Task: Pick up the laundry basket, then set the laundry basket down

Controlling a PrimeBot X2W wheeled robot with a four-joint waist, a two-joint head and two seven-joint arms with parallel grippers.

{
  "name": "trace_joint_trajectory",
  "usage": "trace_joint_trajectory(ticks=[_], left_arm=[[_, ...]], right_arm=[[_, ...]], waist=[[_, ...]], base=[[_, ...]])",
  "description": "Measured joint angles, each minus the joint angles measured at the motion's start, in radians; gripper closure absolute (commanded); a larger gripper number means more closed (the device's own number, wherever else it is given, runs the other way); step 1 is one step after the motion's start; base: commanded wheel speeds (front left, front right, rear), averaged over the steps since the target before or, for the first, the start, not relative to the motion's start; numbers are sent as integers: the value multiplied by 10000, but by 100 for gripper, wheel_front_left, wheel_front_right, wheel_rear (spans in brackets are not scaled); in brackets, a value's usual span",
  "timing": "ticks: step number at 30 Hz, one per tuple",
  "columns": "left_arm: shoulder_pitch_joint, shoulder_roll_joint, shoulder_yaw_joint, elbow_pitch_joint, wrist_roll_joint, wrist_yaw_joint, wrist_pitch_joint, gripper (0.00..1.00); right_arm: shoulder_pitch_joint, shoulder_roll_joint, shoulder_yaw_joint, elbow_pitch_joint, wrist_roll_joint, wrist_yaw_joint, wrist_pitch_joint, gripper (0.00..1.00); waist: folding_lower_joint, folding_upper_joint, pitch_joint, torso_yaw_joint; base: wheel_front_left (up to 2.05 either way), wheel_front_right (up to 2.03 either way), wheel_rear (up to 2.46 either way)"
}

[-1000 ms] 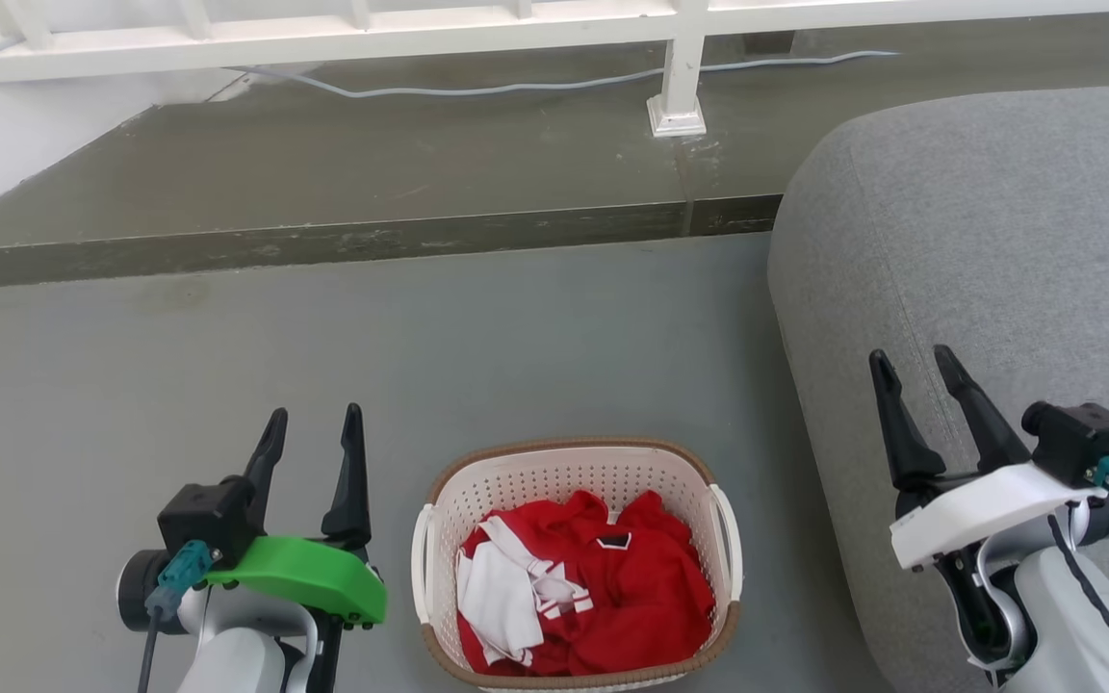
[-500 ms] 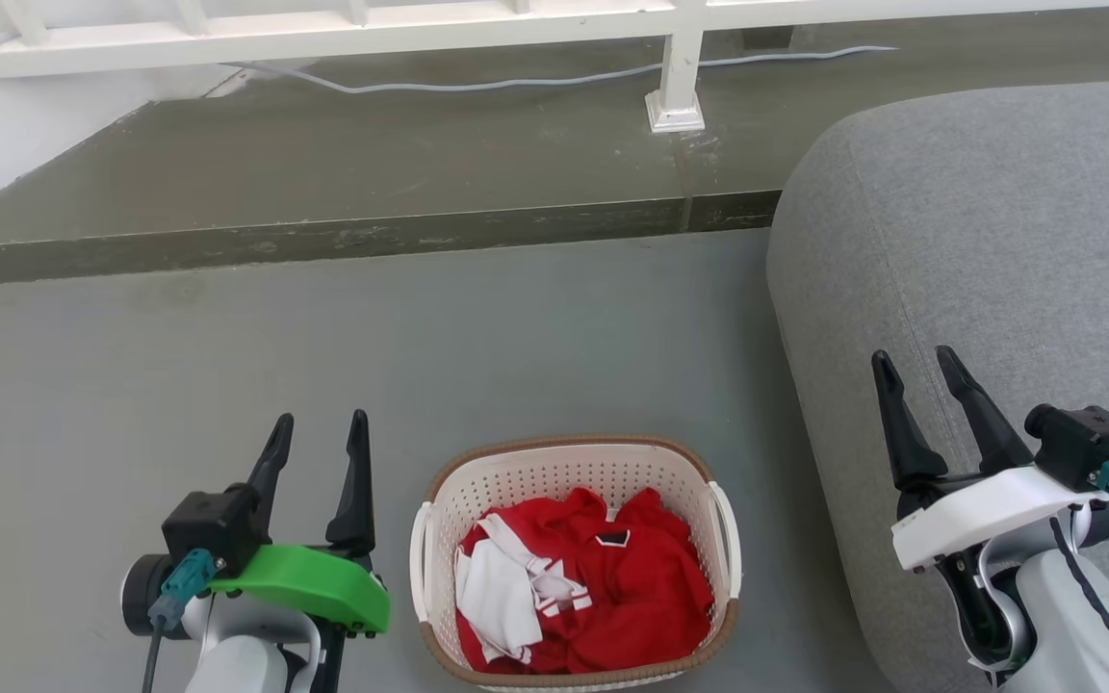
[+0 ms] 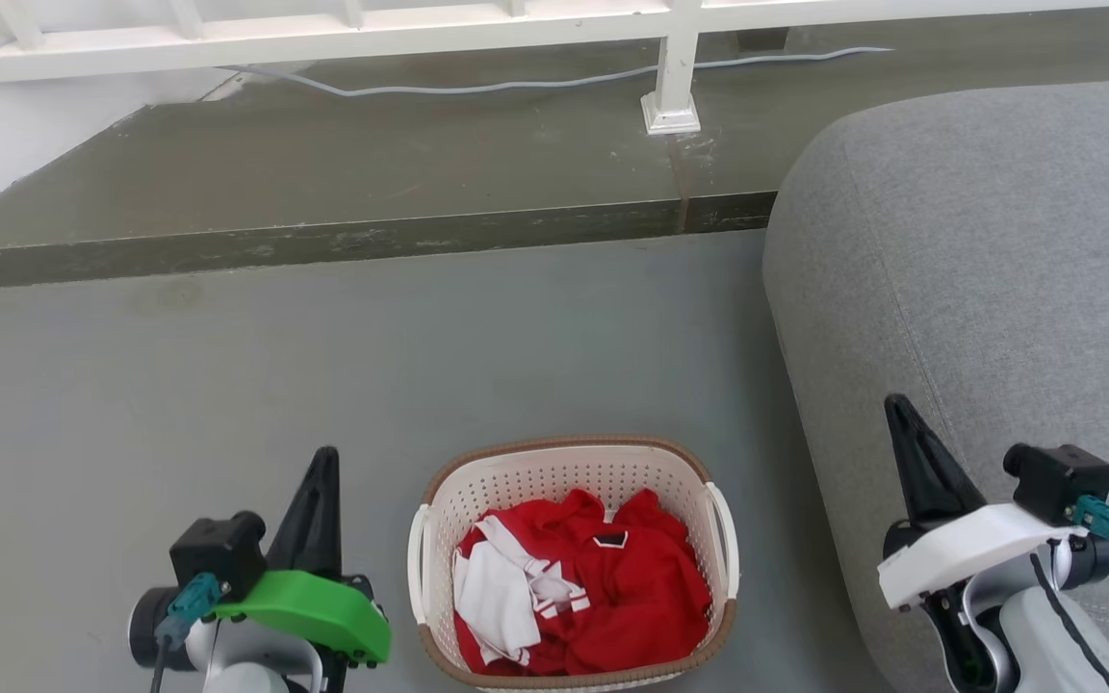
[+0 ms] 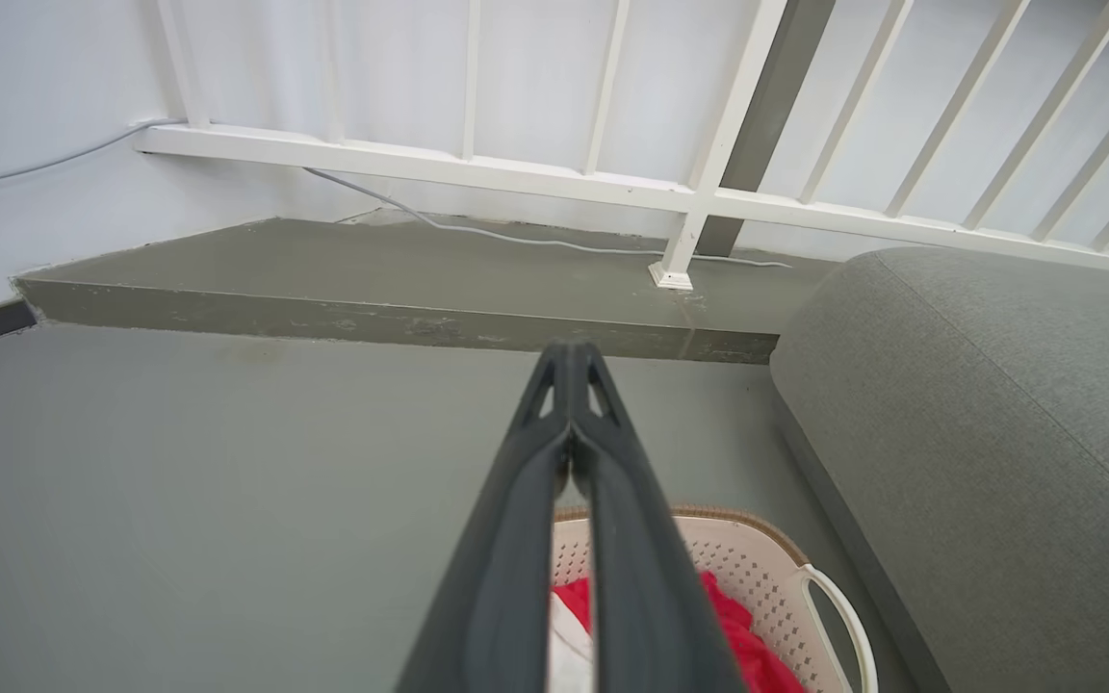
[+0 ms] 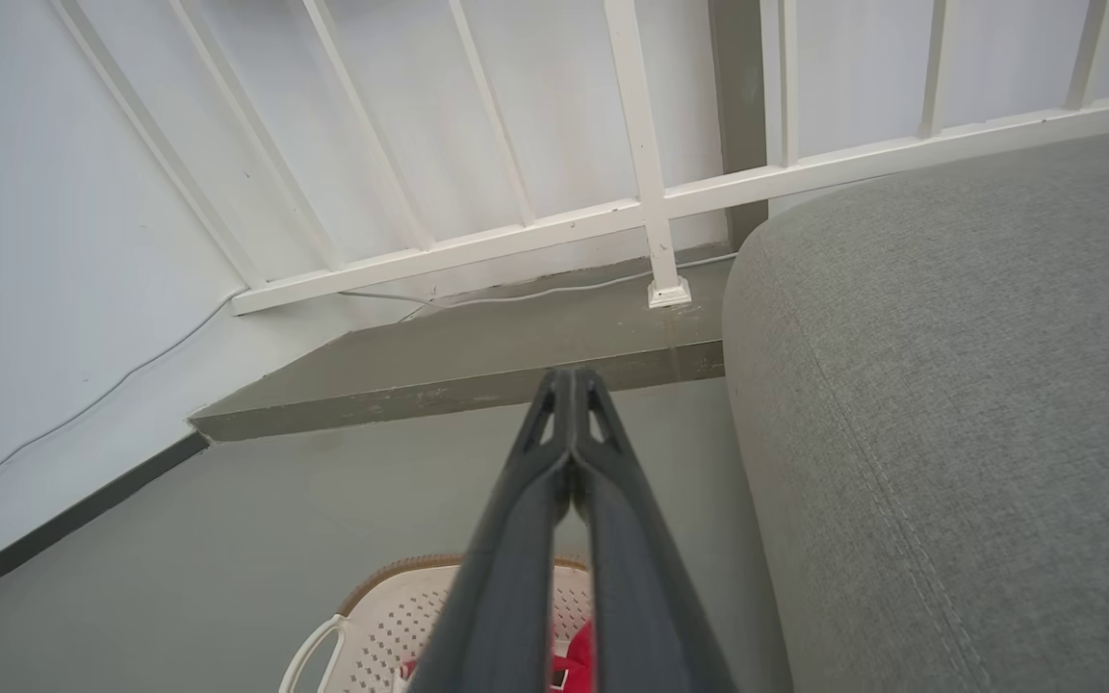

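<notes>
Pinched shut on nothing, long dark fingers pressed together: left gripper [image 3: 324, 460] and right gripper [image 3: 899, 416]. Between them, touching neither, cream-white perforated plastic laundry basket [image 3: 554, 481] with brown woven rim, red-and-white clothes [image 3: 622, 597] inside, standing on smooth grey floor [image 3: 420, 337]. Just right, grey fabric sofa [image 3: 978, 241]; beyond, raised olive concrete step [image 3: 372, 173], white railing [image 3: 323, 34], pale cable [image 3: 477, 89].

Both tools closed, arms held low on either side.
I see my left tool [image 3: 323, 462] and right tool [image 3: 899, 419] pointing up the head view, each pair of dark fingers [image 4: 516, 539] pressed together tip to tip, gripping nothing.
</notes>
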Motion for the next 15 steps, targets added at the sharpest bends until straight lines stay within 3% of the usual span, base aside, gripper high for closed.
trace_joint_trajectory(ticks=[15], left_arm=[[65, -8, 282, -48, -1776, -144, 305, 100]], right_arm=[[13, 127, -384, -4, 1810, 0, 401, 100]], waist=[[0, 0, -90, 87]], base=[[0, 0, 0]])
